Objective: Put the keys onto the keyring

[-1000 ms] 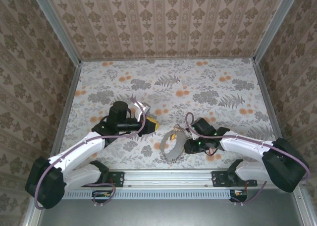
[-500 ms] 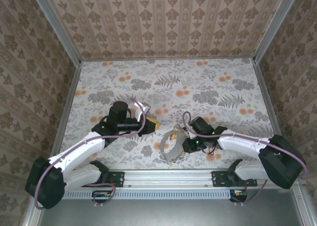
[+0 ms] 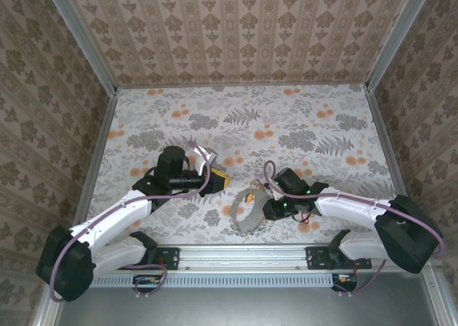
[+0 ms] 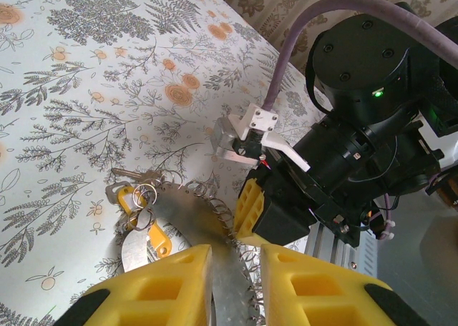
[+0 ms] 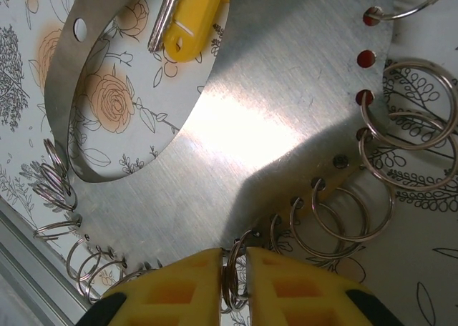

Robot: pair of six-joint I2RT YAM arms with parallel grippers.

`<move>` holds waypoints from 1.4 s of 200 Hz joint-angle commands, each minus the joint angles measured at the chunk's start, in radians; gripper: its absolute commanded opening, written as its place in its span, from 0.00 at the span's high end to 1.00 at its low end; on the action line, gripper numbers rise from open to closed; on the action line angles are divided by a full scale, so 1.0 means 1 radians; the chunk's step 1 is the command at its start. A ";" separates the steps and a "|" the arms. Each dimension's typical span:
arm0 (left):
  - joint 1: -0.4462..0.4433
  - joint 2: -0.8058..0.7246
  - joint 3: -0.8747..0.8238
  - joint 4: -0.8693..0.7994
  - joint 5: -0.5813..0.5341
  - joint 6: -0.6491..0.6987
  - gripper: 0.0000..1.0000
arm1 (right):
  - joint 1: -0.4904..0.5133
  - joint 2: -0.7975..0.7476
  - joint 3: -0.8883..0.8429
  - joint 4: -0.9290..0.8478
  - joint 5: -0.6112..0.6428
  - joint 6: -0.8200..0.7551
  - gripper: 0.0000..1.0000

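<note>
The right gripper (image 5: 235,258) is bearing down on the keyring (image 5: 250,126). This is a flat silver-grey metal band curving into an open loop, with a row of small holes along its outer edge and many thin wire split rings (image 5: 408,126) hanging through them. The gripper's two yellow fingers (image 5: 179,290) are standing almost together, still open around wire split rings (image 5: 235,279) at the near edge of the band. Seen from above, the keyring (image 3: 247,219) is lying on the flower-printed table covering (image 3: 286,126), close to the front rail (image 3: 243,258) and between the two arms. The right gripper (image 3: 267,209) is touching its right side.

One key (image 5: 195,15), small with a bright yellow plastic head and a silver blade, is lying at the inner edge of the loop, its head overlapping the band. In the left wrist view the same key (image 4: 131,199) is sitting at the far-left side of the band, with a couple of small wire rings lying over it.

The left gripper (image 3: 220,179) is hovering just up-left of the keyring. In its own camera its yellow fingers (image 4: 164,283) are standing a little apart, and the band is running into the gap between them. The view is cutting off there, but they are not clamping the metal, simply hanging above it.
</note>
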 commanded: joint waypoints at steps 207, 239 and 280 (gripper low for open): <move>0.003 -0.045 0.018 -0.013 0.010 0.013 0.74 | 0.036 -0.288 0.077 0.043 -0.048 -0.278 1.00; -0.008 -0.098 0.017 0.029 0.048 0.000 0.74 | 0.036 -0.350 0.128 0.139 -0.105 -0.411 1.00; -0.039 -0.177 0.019 0.047 0.077 -0.001 0.74 | 0.037 -0.314 0.134 0.420 -0.211 -0.482 1.00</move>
